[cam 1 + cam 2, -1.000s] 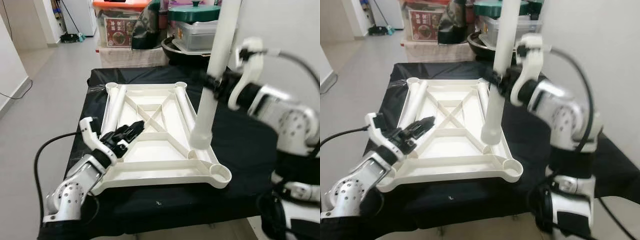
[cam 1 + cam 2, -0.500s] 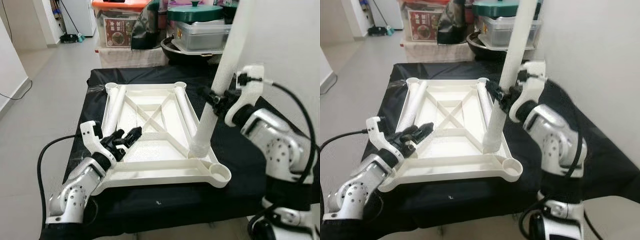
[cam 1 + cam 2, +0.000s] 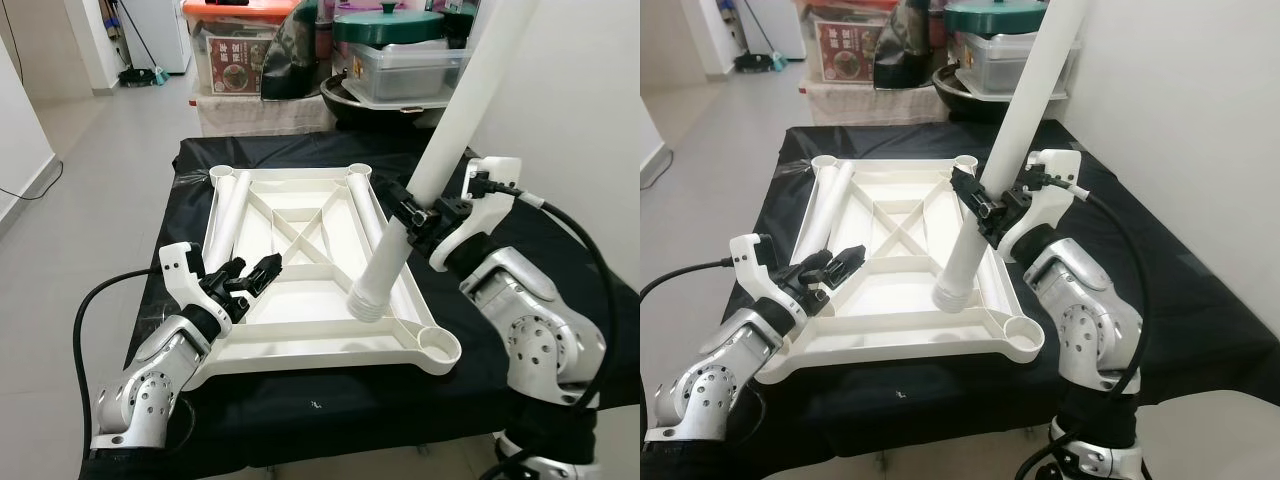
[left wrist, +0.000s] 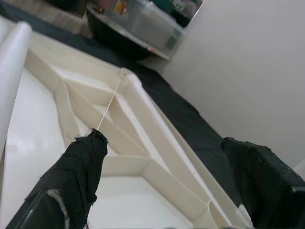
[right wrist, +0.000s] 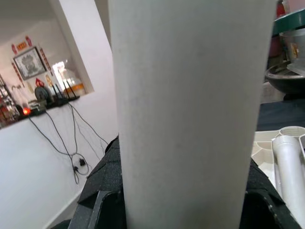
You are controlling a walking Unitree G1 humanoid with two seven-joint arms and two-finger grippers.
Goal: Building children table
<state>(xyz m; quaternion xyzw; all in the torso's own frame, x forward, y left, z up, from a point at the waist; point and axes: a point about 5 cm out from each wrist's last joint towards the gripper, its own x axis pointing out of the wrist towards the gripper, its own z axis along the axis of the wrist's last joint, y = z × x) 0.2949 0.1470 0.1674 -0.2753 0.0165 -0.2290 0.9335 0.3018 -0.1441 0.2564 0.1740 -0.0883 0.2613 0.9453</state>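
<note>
The white leg has tipped over more, and its bottom end has slid from the near right corner toward the middle of the tabletop.

From the head, I see my right gripper (image 3: 412, 222) closed around the smooth round leg (image 3: 448, 148); its top is cut off by the picture edge. The ribbed white tabletop (image 3: 320, 345) lies upside down on a black cloth (image 3: 480, 330), with two more legs (image 3: 228, 215) inside. My left gripper (image 3: 250, 277) hovers open and empty over the near left edge. At my left wrist, two black cloth-covered fingers (image 4: 78, 179) stand wide apart above the ribs. At my right wrist, the leg (image 5: 186, 114) hides the middle of the view.
</note>
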